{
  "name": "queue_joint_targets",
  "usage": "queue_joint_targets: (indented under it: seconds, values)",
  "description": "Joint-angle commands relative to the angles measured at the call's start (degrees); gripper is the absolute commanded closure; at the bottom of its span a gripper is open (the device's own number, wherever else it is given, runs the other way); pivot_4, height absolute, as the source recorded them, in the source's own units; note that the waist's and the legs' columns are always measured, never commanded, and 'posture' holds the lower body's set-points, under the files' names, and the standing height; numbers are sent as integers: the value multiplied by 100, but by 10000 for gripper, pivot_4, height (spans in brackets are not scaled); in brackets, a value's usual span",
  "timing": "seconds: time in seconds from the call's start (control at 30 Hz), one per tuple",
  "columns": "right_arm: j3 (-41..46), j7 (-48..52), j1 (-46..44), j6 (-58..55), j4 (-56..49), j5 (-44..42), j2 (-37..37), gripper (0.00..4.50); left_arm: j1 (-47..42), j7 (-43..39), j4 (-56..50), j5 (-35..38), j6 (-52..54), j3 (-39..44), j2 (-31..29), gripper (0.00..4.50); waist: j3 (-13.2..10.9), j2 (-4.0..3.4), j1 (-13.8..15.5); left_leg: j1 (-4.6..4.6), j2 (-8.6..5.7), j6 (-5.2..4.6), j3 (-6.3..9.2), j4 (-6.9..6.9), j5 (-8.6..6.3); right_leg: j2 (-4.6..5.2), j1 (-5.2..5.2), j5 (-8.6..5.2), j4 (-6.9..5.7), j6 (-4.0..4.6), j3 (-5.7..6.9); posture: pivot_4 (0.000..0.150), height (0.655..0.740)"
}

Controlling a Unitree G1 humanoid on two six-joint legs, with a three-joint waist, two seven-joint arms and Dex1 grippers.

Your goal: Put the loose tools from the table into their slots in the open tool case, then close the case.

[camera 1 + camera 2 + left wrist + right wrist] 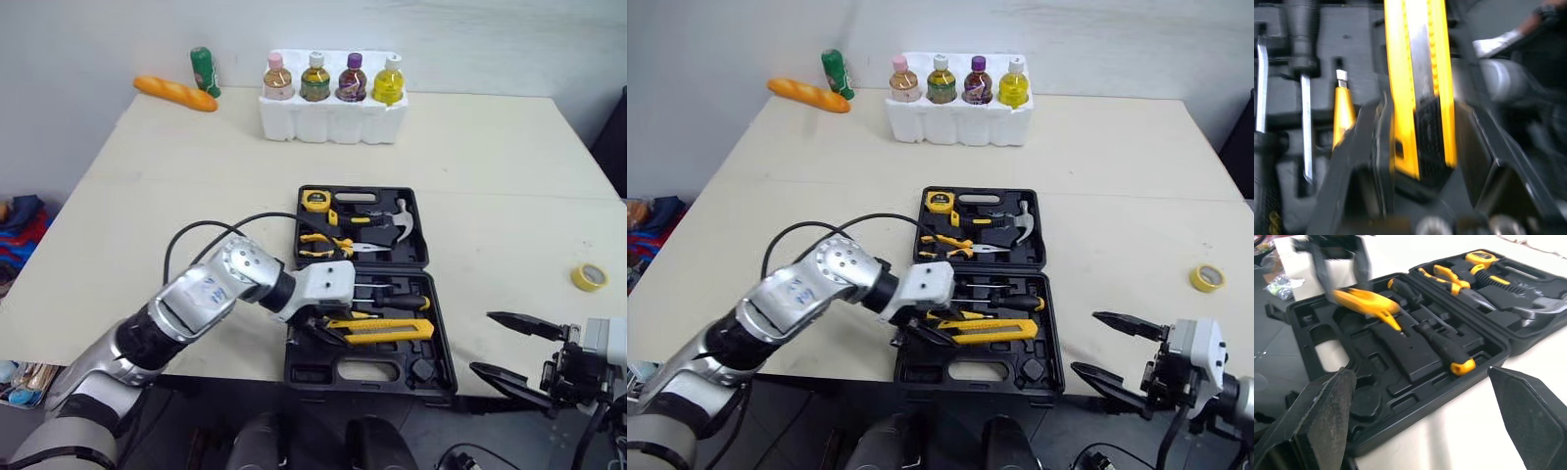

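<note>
The black tool case (323, 374) lies open near the table's front edge. Its far half holds a tape measure (315, 201), pliers (323, 243) and a hammer (392, 223). Screwdrivers (397, 302) lie in the near half. My left gripper (328, 328) is shut on the yellow utility knife (382, 330), holding it low over the near half; in the left wrist view the knife (1418, 73) runs between the black fingers (1366, 142). My right gripper (482, 343) is open and holds nothing, right of the case at the table's front edge. A yellow tape roll (589, 276) lies loose at the right.
A white foam holder (333, 117) with several bottles stands at the back. A bread loaf (174, 92) and a green can (204, 70) lie at the back left. Bare table (509, 166) spreads around the case.
</note>
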State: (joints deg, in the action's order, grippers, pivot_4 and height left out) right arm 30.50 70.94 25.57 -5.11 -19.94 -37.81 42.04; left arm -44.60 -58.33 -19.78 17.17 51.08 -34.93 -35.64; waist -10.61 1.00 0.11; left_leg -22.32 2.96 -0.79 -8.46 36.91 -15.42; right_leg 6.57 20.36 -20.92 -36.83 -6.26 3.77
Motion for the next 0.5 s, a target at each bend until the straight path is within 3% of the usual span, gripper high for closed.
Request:
queue_joint_targets:
  seconds: [0.03,0.37,0.5]
  values:
    - [219,-22,148,-82,-202,-105,38,0,-21,20,-156,-120,88,-7,-30,31457,-1,1,-8,-7,2,-1,1,3,-1,2,3,0,0,0,0,1500,7400]
    - [219,23,314,-157,-393,-133,27,0,146,11,-440,-31,574,-116,-29,31457,-1,2,-3,-9,2,-5,5,11,-6,10,1,-2,1,4,-3,1500,7400]
    - [-106,-5,-10,-215,-333,-80,99,0,246,280,-322,-149,623,-219,217,31457,-1,3,-17,-8,1,-5,5,11,-6,10,0,-3,2,5,-5,1500,7400]
